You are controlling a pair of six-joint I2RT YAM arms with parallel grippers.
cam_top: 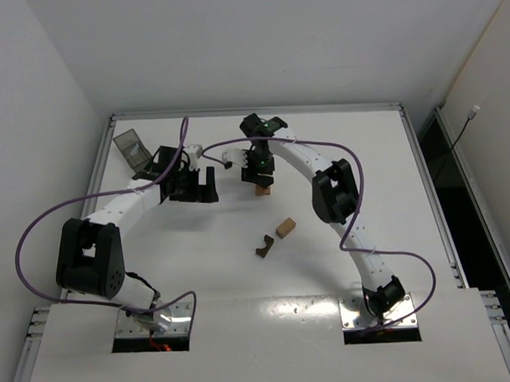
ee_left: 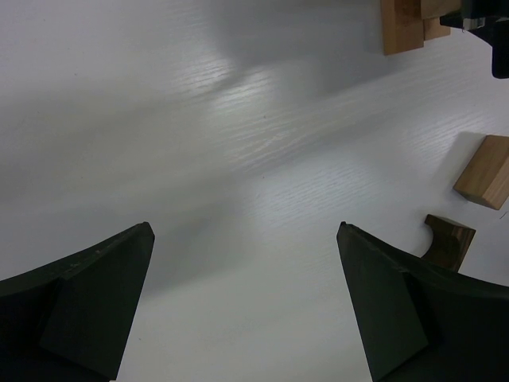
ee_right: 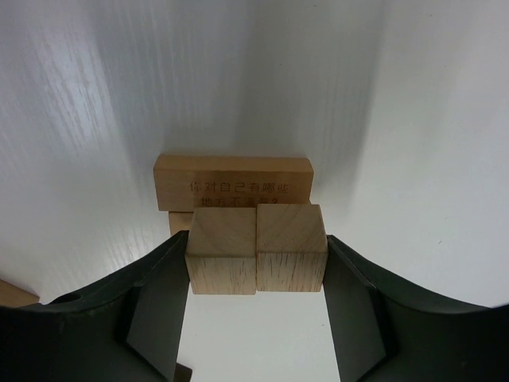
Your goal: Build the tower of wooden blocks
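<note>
My right gripper is shut on two light tan cubes held side by side between its jaws. They hang beside the tower, whose top piece is a light tan brick with printed characters, with another tan piece under it. I cannot tell whether the cubes touch the brick. A loose tan block and the dark arch lie nearer the arm bases. My left gripper is open and empty, left of the tower. The left wrist view shows the tower, the block and the arch.
A small dark translucent tray sits at the far left corner of the white table. Purple cables loop over both arms. The table's raised rim runs along the far and side edges.
</note>
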